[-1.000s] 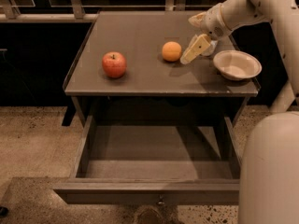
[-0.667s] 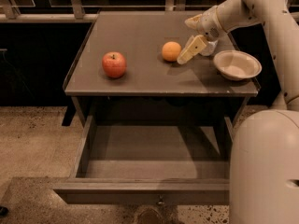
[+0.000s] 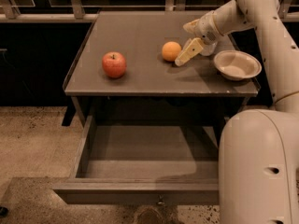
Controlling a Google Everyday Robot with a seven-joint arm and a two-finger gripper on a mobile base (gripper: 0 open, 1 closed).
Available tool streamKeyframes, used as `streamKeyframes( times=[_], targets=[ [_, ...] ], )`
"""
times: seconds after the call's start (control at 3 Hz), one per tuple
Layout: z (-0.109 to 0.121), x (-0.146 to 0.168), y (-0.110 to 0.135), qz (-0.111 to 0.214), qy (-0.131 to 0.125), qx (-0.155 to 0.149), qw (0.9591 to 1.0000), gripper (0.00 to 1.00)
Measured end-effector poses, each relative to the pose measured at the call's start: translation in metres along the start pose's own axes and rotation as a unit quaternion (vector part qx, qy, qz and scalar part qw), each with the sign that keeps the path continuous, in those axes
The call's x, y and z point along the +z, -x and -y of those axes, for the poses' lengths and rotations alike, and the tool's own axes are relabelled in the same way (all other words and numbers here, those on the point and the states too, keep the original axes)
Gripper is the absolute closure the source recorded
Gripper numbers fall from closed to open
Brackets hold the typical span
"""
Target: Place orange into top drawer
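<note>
The orange (image 3: 171,51) sits on the tabletop right of centre. My gripper (image 3: 186,43) is just to the right of it, low over the table, open, with one cream finger (image 3: 189,52) slanting down beside the fruit; I cannot tell whether it touches. The top drawer (image 3: 135,192) below the tabletop is pulled out toward the camera and its inside is bare; its small knob (image 3: 160,201) shows on the front panel.
A red apple (image 3: 114,64) stands on the left half of the table (image 3: 140,80). A pale bowl (image 3: 236,65) sits at the right edge, to the right of my gripper. My arm's white body (image 3: 257,167) fills the lower right. A railing runs along the back.
My gripper has moved a little to the left, closer to the orange. The orange, the apple, the bowl and the drawer have not moved.
</note>
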State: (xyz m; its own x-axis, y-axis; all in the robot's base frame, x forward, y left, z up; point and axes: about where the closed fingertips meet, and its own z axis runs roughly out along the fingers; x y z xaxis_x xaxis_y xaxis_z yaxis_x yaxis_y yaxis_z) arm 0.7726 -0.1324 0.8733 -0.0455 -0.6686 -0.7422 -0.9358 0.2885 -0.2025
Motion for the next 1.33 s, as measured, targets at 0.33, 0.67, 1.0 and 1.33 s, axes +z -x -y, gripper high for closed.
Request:
streamKeyframes(
  times=[0.33,0.67,1.0,1.33],
  targets=[
    [0.002,0.011,-0.003,0.006,0.007,0.010,0.9999,0.00],
    [0.003,0.021,-0.003,0.012,0.014,0.015,0.9997,0.00],
    [0.004,0.032,-0.003,0.018,0.022,0.021,0.9994,0.00],
    [0.003,0.040,-0.002,0.020,0.029,0.020,0.9992,0.19]
  ],
)
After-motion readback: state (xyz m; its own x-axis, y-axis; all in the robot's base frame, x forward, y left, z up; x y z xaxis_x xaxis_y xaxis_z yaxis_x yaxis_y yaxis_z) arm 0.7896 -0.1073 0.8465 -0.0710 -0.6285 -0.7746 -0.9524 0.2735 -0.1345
